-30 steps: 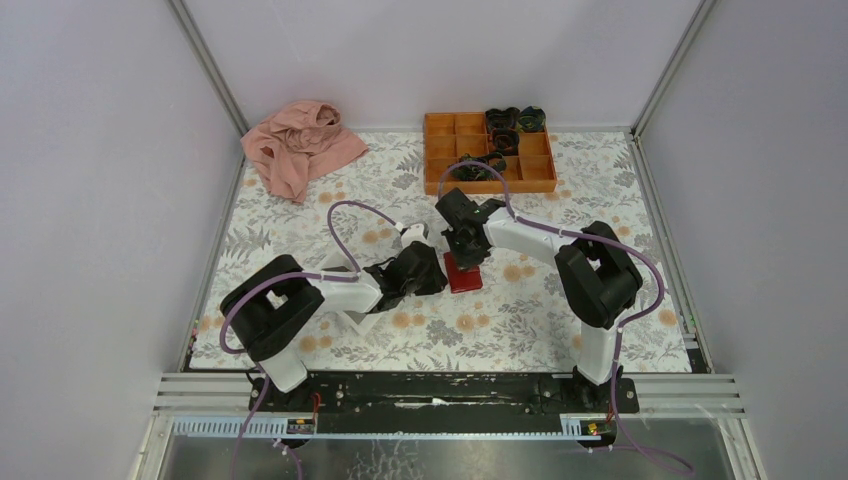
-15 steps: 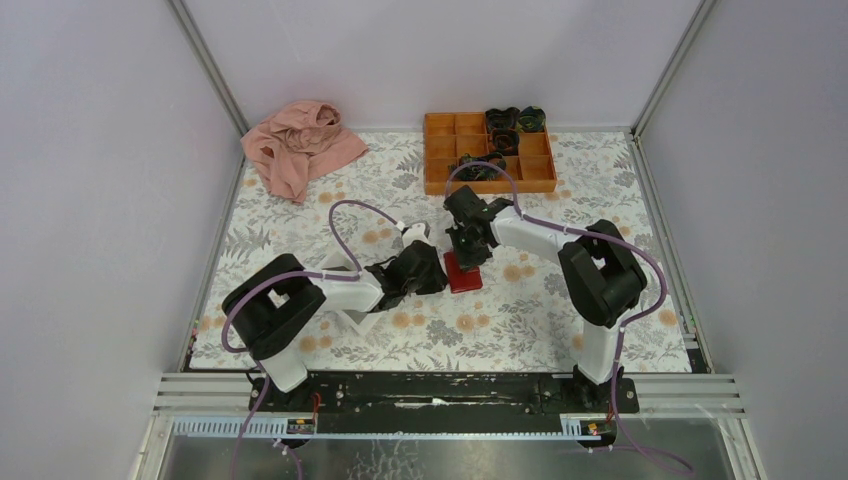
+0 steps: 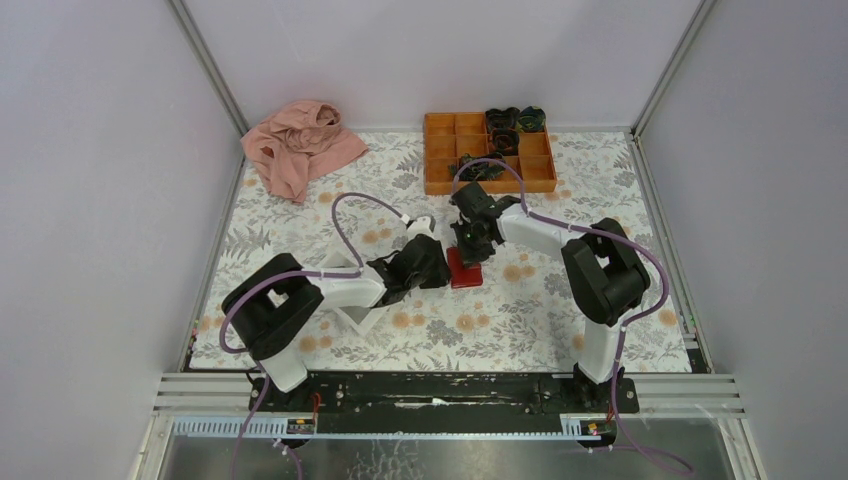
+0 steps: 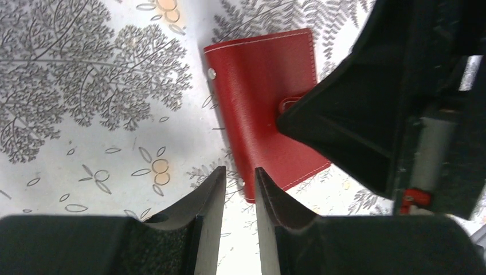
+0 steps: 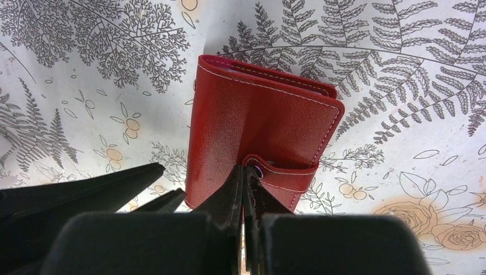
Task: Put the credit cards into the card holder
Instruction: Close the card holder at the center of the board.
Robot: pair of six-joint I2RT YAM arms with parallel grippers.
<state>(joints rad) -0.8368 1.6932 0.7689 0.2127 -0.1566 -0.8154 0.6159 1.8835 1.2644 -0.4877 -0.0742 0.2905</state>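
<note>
Nothing to read here. The card holder [image 5: 258,114] is plain red with pale stitching and a bare snap tab, with no lettering, brand or number on it. No other surface in any of the three views carries a legible label or sign either.

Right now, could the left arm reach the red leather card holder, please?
Probably yes: the left pincer is at a bare corner of the red leather card holder; the right pincer covers only its snap tab.
</note>
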